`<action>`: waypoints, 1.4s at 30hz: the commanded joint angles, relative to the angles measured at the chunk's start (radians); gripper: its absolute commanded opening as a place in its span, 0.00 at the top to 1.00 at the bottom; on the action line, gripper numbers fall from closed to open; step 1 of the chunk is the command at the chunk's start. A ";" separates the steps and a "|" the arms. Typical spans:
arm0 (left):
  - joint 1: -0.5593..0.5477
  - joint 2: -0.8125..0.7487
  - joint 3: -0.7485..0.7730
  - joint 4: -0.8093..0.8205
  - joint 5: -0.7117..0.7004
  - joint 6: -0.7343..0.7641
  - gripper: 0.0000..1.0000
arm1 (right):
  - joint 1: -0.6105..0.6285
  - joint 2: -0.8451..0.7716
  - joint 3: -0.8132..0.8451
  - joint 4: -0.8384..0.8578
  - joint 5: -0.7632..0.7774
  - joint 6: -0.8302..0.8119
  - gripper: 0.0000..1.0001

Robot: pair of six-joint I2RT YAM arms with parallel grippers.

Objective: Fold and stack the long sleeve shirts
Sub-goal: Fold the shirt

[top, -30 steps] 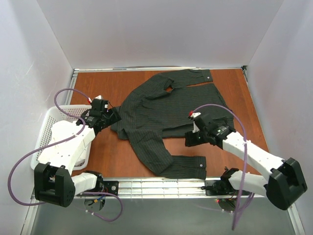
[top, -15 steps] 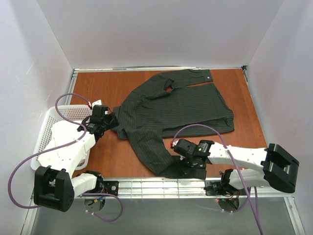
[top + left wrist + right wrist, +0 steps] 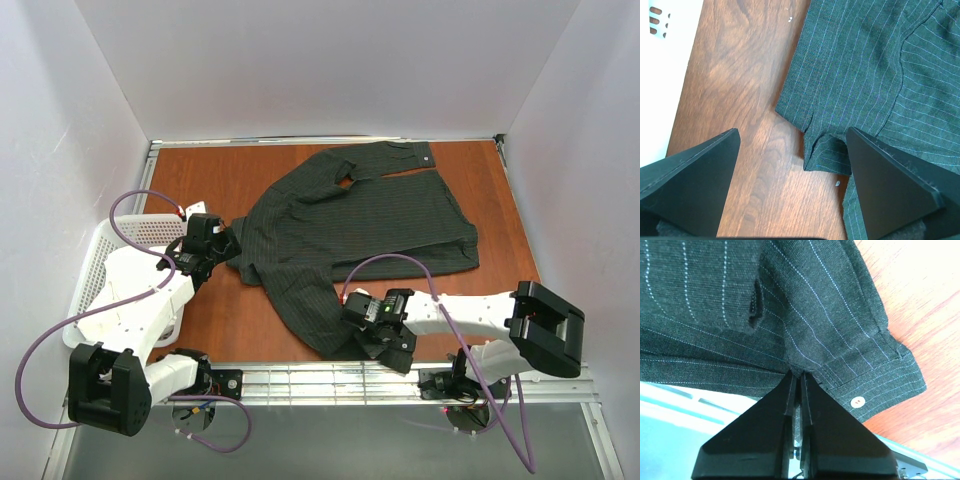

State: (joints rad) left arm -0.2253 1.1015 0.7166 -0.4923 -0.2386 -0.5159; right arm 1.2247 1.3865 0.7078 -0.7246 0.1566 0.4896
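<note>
A single long sleeve shirt (image 3: pixel 350 225), dark with pale pinstripes, lies spread on the wooden table, one sleeve toward the back and one toward the front edge. My right gripper (image 3: pixel 392 348) sits low at the front edge, shut on the near sleeve's cuff (image 3: pixel 865 365), the fabric pinched at its tips (image 3: pixel 800 374) beside a white button (image 3: pixel 856 401). My left gripper (image 3: pixel 228 245) hovers open over the shirt's left corner (image 3: pixel 820 150); its fingers straddle that folded corner and bare wood (image 3: pixel 792 135) and hold nothing.
A white plastic basket (image 3: pixel 110 250) stands at the left, under my left arm, and shows at the left wrist view's edge (image 3: pixel 660 75). A metal rail (image 3: pixel 300 378) runs along the front edge, right beside the cuff. White walls enclose the table.
My right arm swung from the shirt's right side down to the near sleeve cuff, and its jaws closed on the cuff. The left arm shifted only slightly.
</note>
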 commanded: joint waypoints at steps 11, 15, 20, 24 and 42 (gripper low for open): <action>0.004 -0.025 -0.003 0.012 -0.018 0.013 0.19 | -0.146 0.057 0.527 -0.283 0.159 -0.202 0.99; 0.004 -0.032 -0.006 0.009 -0.021 0.011 0.19 | -0.351 0.126 0.712 -0.288 0.170 -0.299 0.99; 0.004 -0.028 -0.005 0.011 -0.008 0.008 0.19 | -0.514 0.264 1.049 -0.289 0.162 -0.385 0.99; 0.004 -0.023 -0.005 0.014 0.010 0.010 0.19 | -0.573 0.455 1.301 -0.288 0.159 -0.439 0.99; 0.004 -0.012 -0.009 0.050 0.183 0.022 0.25 | -0.677 0.681 1.492 0.184 0.163 -0.480 0.99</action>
State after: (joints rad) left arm -0.2253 1.0988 0.7147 -0.4702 -0.1265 -0.5037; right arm 0.5457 2.0888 2.2055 -0.7155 0.3126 0.0372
